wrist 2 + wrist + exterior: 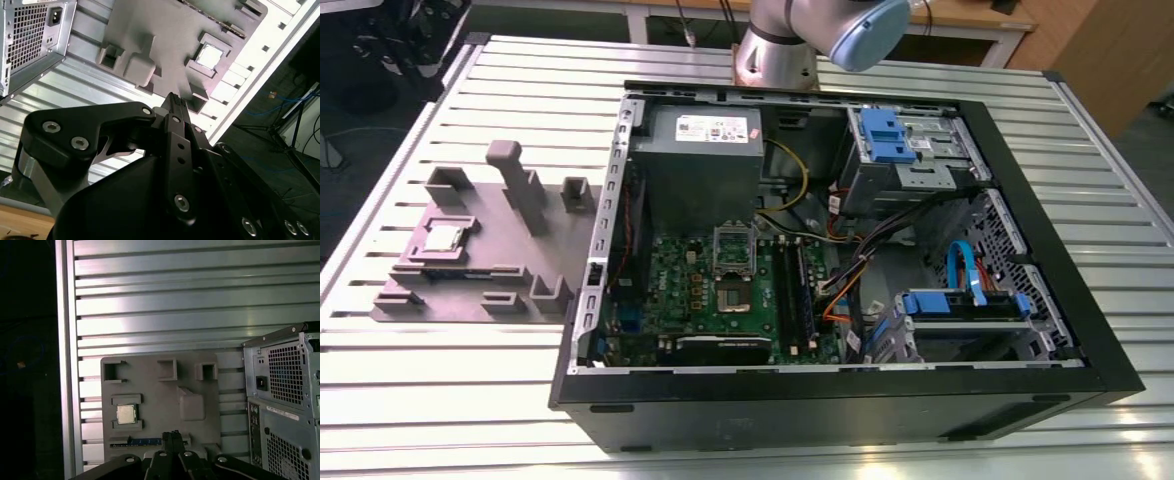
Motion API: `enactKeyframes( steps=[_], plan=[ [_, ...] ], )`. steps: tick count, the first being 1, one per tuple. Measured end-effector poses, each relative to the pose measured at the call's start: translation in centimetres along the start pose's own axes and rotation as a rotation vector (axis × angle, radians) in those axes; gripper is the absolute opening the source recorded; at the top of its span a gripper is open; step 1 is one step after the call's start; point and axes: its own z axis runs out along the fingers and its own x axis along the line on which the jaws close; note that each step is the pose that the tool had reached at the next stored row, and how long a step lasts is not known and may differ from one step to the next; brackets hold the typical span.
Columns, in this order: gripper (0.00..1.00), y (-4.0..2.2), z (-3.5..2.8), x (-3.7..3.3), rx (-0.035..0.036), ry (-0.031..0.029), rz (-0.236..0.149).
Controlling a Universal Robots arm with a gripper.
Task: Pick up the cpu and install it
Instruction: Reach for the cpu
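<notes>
The cpu [447,237] is a small silvery square chip lying in a recess of the grey fixture [494,255], on the table at the exterior view's left of the open computer case [854,400]. In both wrist views my black gripper [172,436] hangs well above the fixture [165,390] with its fingertips [175,100] pressed together and nothing between them. The cpu [127,414] lies a short way to one side of the fingertips, far below them, and it also shines pale in its recess [209,55]. The motherboard's socket [731,290] lies uncovered inside the case.
Long black memory sticks [790,290] stand beside the socket. A grey power supply [700,135], blue drive bays [887,140] and loose cables [854,250] crowd the case. Upright posts [520,185] rise from the fixture. The slatted table [175,300] ends at an edge beyond the fixture.
</notes>
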Motion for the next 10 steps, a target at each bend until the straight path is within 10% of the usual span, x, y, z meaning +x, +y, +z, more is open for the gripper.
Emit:
enactKeyframes(
  steps=[10],
  plan=[
    [0.11,-0.14,0.06,1.76,0.0,0.0,0.0]
  ],
)
